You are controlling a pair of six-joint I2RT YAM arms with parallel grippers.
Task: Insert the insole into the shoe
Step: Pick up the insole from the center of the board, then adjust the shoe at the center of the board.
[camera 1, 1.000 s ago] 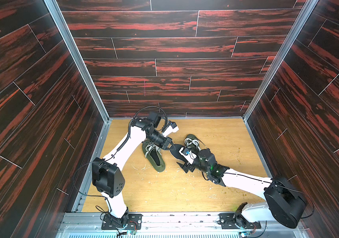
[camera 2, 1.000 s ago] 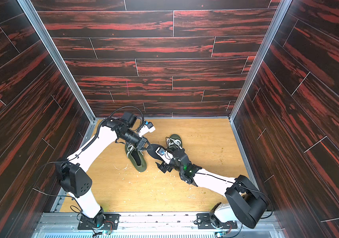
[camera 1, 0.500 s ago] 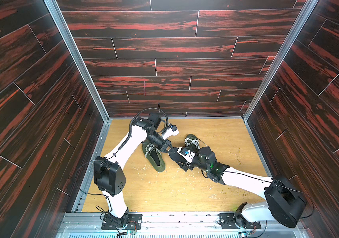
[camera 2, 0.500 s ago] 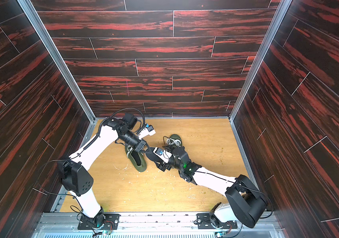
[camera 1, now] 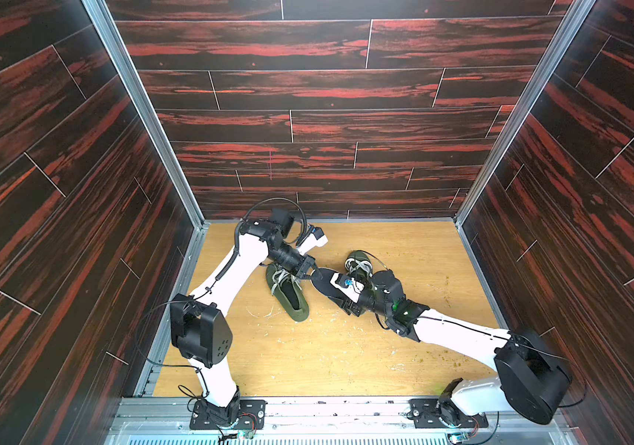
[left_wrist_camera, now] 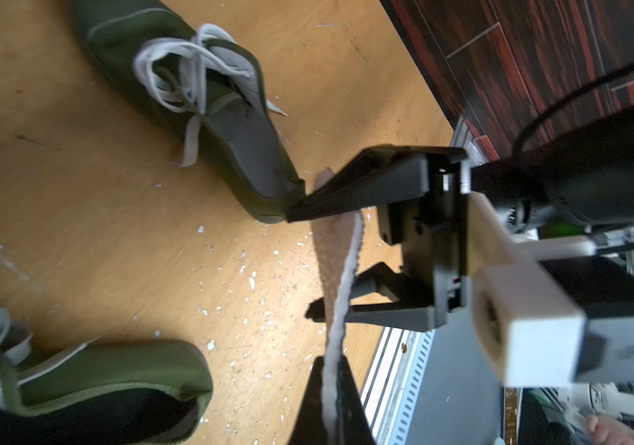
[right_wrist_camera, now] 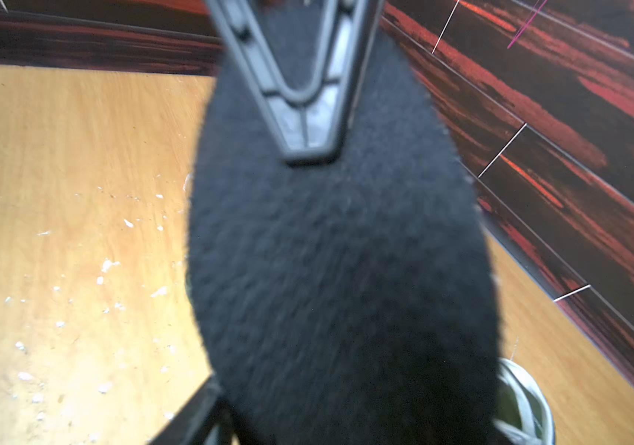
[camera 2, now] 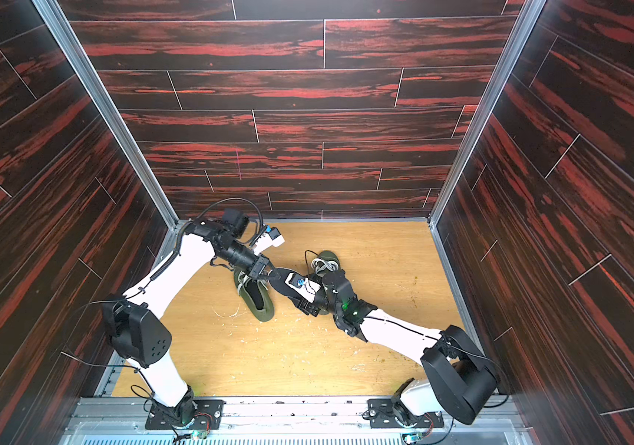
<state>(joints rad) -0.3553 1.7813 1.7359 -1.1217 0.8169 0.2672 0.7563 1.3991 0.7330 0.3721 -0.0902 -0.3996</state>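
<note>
Between the parted jaws of your right claw (left_wrist_camera: 304, 266) hangs the black fleece-topped, pale-backed insole (right_wrist_camera: 338, 269), a finger on each face but not yet clamped. Your left claw (camera 1: 312, 274) is pinched tight on its far tip. You're mid-handover. Just beneath the left claw lies the olive-green canvas lace-up shoe (camera 1: 290, 298), mouth up. Next, I judge: close the right claw, free the left, then aim the insole's toe end into the right-hand shoe's mouth.

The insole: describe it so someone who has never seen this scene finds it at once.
On the wooden table of the dark red booth lie a green shoe and its twin. Held in the air between them is the insole: flat, black and fuzzy, without laces.
</note>
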